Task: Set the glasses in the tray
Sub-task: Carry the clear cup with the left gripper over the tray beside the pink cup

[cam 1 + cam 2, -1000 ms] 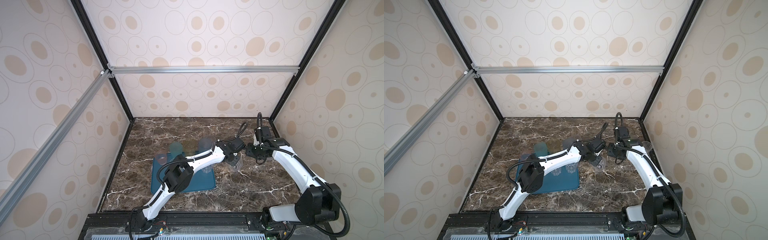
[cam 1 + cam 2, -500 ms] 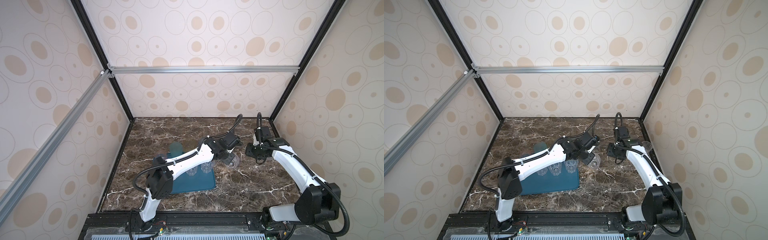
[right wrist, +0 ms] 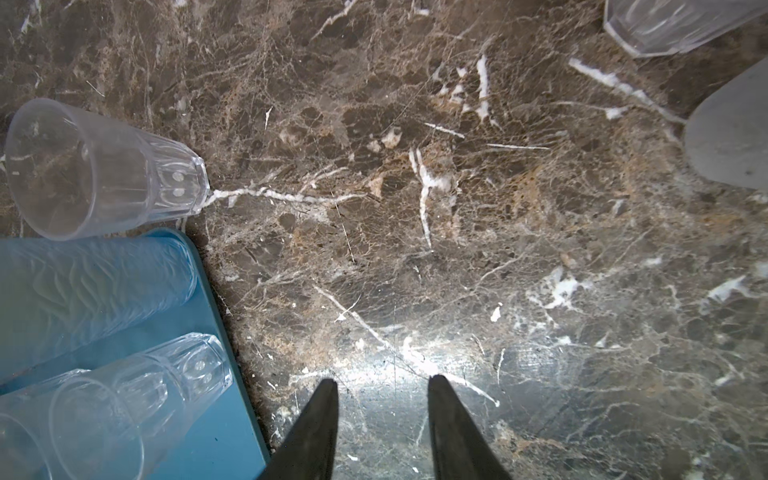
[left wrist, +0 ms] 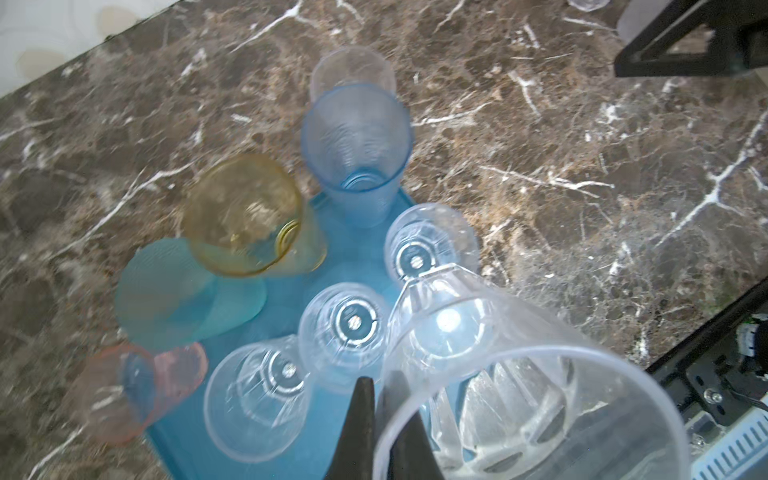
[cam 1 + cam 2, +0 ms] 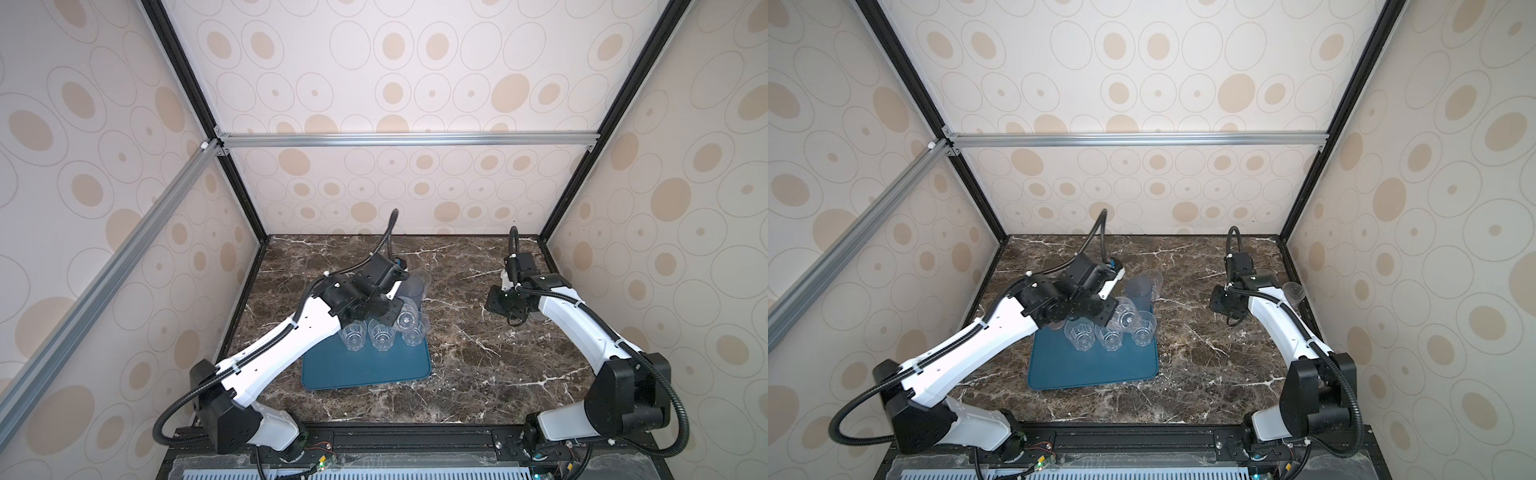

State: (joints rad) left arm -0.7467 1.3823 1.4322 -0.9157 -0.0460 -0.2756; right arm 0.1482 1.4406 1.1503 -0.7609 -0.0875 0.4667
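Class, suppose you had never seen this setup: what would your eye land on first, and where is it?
The left gripper pinching the rim of a tilted clear faceted tumbler, held above the teal-blue tray over a row of three upright clear tumblers. Next, the yellow tumbler and blue tumbler at the tray's far end, and the right gripper, open over bare marble.

Overhead stereo pair, close wrist views
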